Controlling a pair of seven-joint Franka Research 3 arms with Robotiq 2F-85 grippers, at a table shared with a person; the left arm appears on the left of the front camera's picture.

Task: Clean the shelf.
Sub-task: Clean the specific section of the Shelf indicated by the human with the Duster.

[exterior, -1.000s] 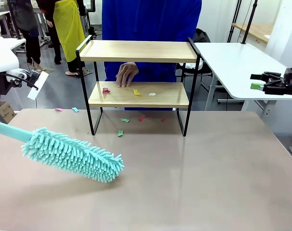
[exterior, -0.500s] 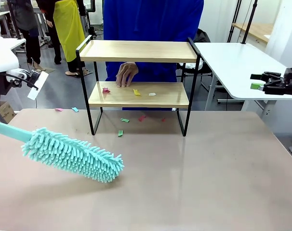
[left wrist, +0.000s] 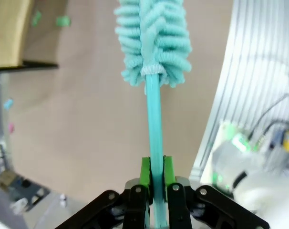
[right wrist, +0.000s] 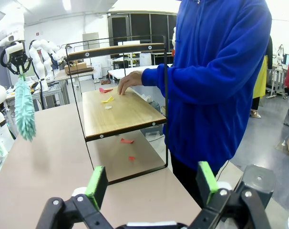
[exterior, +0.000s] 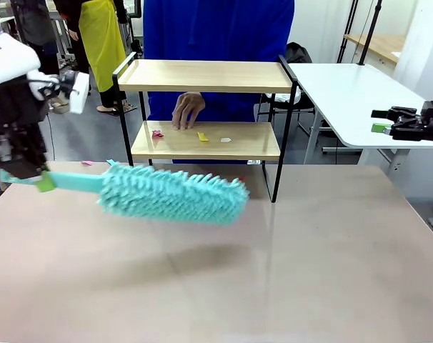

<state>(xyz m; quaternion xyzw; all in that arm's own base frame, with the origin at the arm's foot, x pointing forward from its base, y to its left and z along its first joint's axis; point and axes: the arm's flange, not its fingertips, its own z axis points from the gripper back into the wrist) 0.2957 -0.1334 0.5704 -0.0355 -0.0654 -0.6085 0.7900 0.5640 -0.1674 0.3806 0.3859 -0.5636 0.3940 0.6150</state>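
Observation:
The shelf [exterior: 206,77] stands at the far middle of the table, two wooden boards in a black frame; it also shows as the shelf [right wrist: 120,112] and a corner of the shelf [left wrist: 6,38]. Small paper scraps [exterior: 202,136] lie on its lower board, where a person's hand [exterior: 187,110] rests. My left gripper [exterior: 36,179] is shut on the handle of a teal fluffy duster [exterior: 173,194], held level above the table just in front of the shelf's legs. Seen from the wrist, the left gripper [left wrist: 154,174] clamps the duster [left wrist: 153,43] handle. My right gripper [exterior: 385,121] hangs open off the table's right side; the right gripper [right wrist: 151,183] holds nothing.
A person in a blue top [right wrist: 216,81] stands right behind the shelf. More scraps [right wrist: 127,140] lie on the table under the shelf, others at its left [left wrist: 62,20]. A white side table [exterior: 352,93] stands at the right. The brown tabletop [exterior: 288,271] lies bare in front.
My left arm has swung the duster to the right, from the table's left to level in front of the shelf. The right arm has not moved.

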